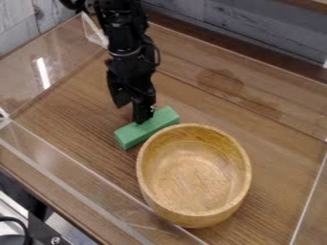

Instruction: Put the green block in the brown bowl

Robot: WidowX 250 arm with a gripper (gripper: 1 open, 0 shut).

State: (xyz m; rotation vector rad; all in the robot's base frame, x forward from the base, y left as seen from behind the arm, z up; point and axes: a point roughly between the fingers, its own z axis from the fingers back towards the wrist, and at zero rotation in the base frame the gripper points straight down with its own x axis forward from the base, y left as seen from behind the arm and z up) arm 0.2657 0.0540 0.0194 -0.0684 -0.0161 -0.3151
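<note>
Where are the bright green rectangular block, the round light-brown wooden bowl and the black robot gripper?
Bright green rectangular block (133, 133): camera view, on its top face near the left end.
Round light-brown wooden bowl (239, 156): camera view, on its right rim.
Black robot gripper (138, 115): camera view, between its fingertips.

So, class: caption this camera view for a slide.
Open gripper poised over green block beside empty brown bowl.
</note>
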